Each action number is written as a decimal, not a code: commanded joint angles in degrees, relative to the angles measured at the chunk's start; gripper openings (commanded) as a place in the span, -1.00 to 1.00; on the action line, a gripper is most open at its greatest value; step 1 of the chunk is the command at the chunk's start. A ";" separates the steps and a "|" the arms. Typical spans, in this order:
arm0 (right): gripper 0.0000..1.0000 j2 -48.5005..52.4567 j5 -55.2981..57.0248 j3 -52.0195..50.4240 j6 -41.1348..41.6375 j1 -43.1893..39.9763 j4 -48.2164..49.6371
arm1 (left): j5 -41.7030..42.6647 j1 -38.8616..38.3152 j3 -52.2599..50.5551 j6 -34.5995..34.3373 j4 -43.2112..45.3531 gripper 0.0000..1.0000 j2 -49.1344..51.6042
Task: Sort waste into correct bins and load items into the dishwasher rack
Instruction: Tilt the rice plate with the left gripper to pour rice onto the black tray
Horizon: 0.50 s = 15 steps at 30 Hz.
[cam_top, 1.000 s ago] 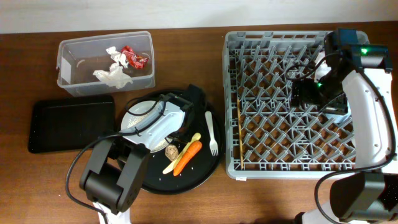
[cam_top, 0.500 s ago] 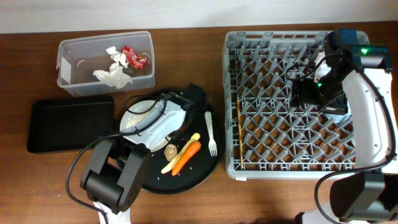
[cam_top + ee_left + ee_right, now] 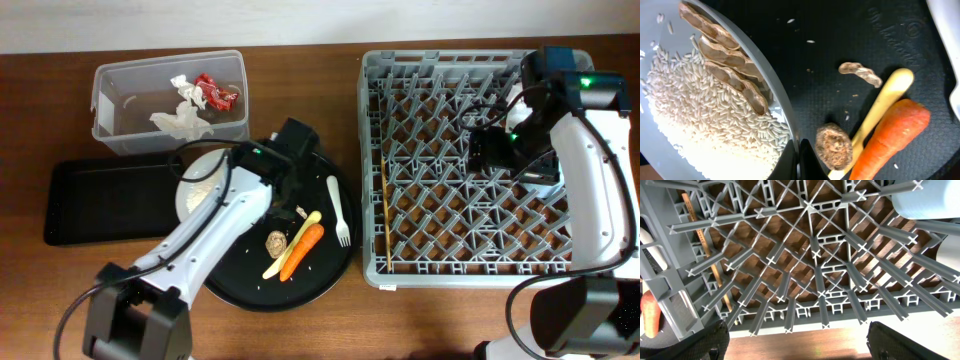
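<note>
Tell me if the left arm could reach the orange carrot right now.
Probably, once it lets go: the left gripper seems shut on the rim of the white plate, close to the carrot, which lies uncovered on the round black tray against the yellow utensil.

You have bright, even light from above in the overhead view. Shadows on the counter (image 3: 60, 300) are short and soft, darkest along the near wall of the dishwasher rack (image 3: 470, 272), and the clear plastic tub (image 3: 100, 100) shows a mild sheen. Your left wrist view is crisp on the pile of pale grains (image 3: 705, 115) and the orange carrot (image 3: 890, 135). There the white plate (image 3: 660, 160) is nearly overexposed, and the fingers (image 3: 806, 162) at the bottom edge are dark and blurred. In your right wrist view the rack bars bow toward the edges, and the light-blue cup (image 3: 930, 197) looks washed out and soft.
</note>
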 commanded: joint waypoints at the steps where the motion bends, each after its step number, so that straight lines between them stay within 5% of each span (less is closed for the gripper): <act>1: 0.84 -1.18 -0.11 0.79 -0.44 -0.11 -0.55 | -1.46 5.66 1.22 2.10 -0.46 -0.99 -2.25; 15: 0.83 -1.18 -0.11 0.79 -0.42 -0.11 -2.10 | 17.73 27.26 1.20 13.66 7.85 -1.00 -2.23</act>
